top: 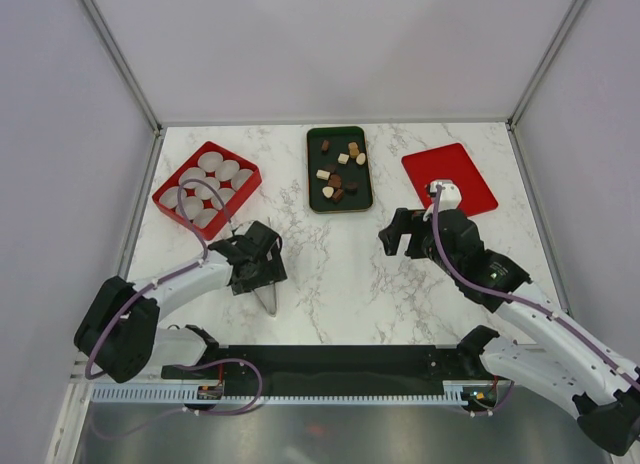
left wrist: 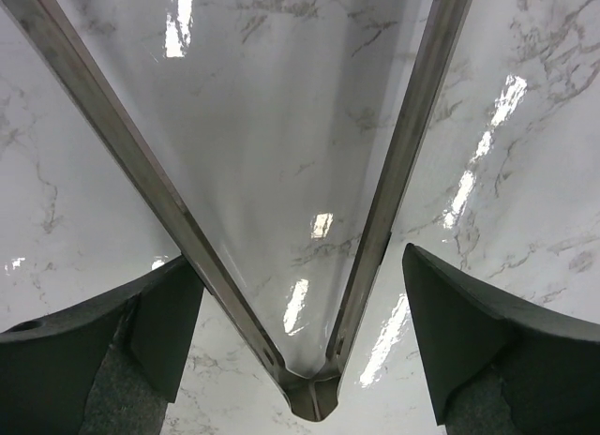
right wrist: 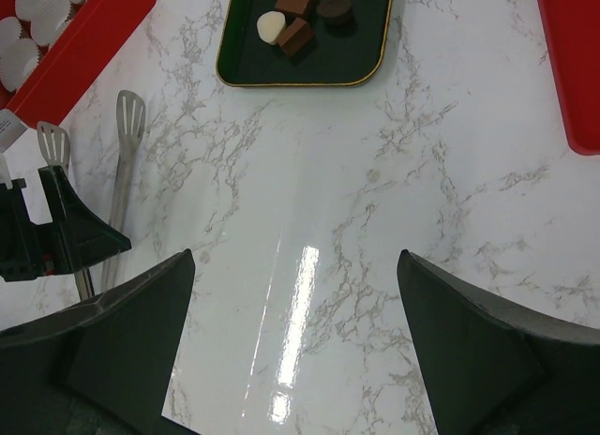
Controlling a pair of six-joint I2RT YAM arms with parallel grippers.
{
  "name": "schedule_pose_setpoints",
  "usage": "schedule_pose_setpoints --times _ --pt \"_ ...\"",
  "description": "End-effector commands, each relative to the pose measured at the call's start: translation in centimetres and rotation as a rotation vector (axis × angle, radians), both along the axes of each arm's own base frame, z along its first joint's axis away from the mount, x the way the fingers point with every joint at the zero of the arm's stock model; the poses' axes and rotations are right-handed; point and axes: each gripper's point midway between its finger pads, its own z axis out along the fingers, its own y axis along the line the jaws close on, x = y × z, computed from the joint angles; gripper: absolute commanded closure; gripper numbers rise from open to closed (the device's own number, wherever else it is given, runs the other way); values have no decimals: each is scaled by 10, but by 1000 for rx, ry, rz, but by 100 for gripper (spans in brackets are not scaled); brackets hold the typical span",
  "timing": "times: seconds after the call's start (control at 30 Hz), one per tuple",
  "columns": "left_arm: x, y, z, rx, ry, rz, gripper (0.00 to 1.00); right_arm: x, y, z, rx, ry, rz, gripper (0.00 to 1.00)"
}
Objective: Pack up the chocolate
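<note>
The chocolate, dark, tan and cream pieces, lies in a dark green tray at the back middle. A few pieces show at the top of the right wrist view. My left gripper is open low over the table. Its fingers stand on either side of the hinge end of metal tongs, apart from them. The tongs lie on the marble, partly under that gripper. My right gripper is open and empty above bare marble.
A red box with white paper cups stands at the back left. A flat red lid lies at the back right. In the right wrist view the tongs lie at the left, and the tray rim is at the top.
</note>
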Motion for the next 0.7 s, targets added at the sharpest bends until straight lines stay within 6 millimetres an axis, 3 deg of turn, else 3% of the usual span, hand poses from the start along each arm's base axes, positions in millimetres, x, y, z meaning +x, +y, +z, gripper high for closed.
schedule_pose_setpoints --times 0.0,0.47,0.67 --pt "10 16 -4 79 -22 67 6 3 -3 10 6 -49 -10 2" --pt "6 23 -21 123 41 175 5 3 -7 12 -9 -77 -10 2" --pt "4 28 -25 150 48 168 11 2 -8 14 -5 -87 -9 2"
